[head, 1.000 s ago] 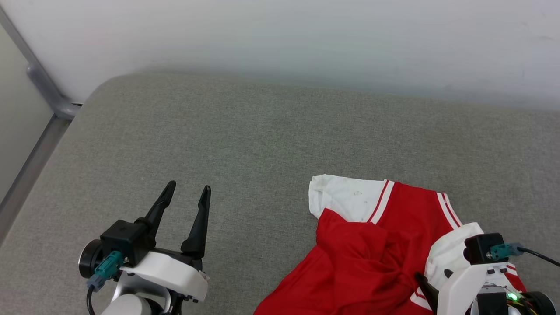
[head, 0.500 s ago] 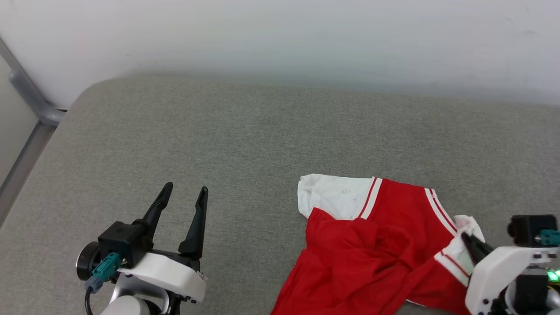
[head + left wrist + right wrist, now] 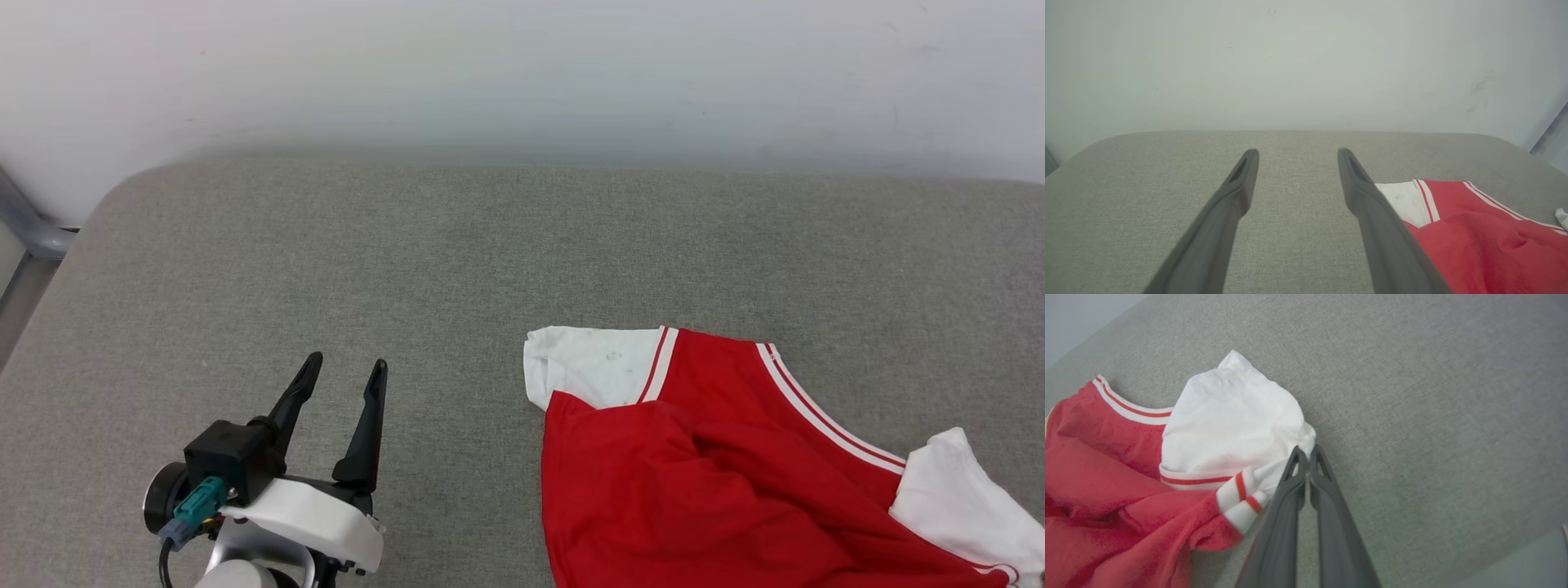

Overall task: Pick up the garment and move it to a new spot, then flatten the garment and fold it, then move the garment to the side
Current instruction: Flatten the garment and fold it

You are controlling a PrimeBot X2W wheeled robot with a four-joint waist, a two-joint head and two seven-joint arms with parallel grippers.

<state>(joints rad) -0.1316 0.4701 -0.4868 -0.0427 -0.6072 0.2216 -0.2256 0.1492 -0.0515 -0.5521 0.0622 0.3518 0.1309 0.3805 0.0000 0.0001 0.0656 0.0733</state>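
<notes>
Your right gripper (image 3: pixel 1305 454) pinches the shirt (image 3: pixel 694 457) by its white sleeve (image 3: pixel 1229 412). The red body stretches away to its left, toward your left gripper (image 3: pixel 347 364), wide and empty.

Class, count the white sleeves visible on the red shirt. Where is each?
2. One sleeve at the garment's upper left in the head view; the other sleeve at its lower right, pinched by the right gripper.

1. The garment (image 3: pixel 694 490), a red jersey with white short sleeves and red-white striped trim, is lying crumpled on the grey fabric surface (image 3: pixel 408 261).
2. One white sleeve (image 3: pixel 592 363) is lying flat; the other sleeve (image 3: pixel 1229 416) is bunching where the right gripper (image 3: pixel 1305 452) is pinching its edge.
</notes>
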